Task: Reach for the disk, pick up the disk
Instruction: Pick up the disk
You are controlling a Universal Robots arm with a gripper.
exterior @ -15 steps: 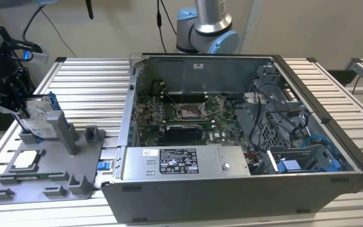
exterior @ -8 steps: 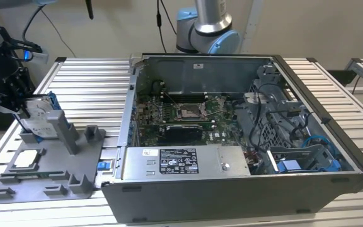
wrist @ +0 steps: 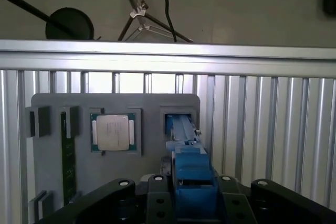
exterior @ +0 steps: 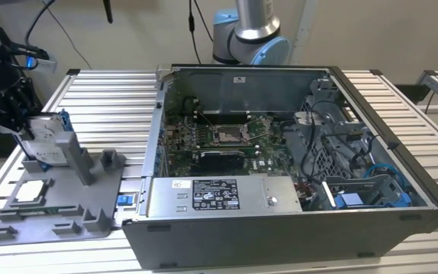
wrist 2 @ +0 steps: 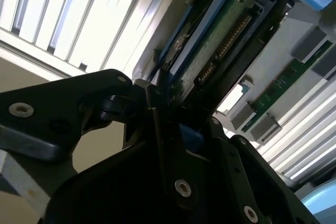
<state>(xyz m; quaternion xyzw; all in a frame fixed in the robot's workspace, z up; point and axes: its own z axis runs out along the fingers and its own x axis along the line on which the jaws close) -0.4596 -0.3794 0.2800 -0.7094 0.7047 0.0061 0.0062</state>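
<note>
The disk (exterior: 48,140), a silver-grey drive in a bright blue bracket, stands on edge at the back of the grey fixture (exterior: 59,200) on the exterior view's left. My gripper (exterior: 23,127) reaches it from the side away from the case, and its black fingers close around the drive's upper end. In the first wrist view the blue bracket edge of the disk (wrist: 193,174) runs from the fixture's slot up between my fingers (wrist: 157,198). The second wrist view has the disk's green circuit-board face (wrist 2: 220,45) just past the gripper (wrist 2: 168,108).
A square silver chip (exterior: 32,191) lies in a pocket of the fixture (wrist: 152,103), with a green memory stick (wrist: 67,156) beside it. The open computer case (exterior: 280,240) stands close on the exterior view's right. A second arm's base (exterior: 250,34) rises behind the case.
</note>
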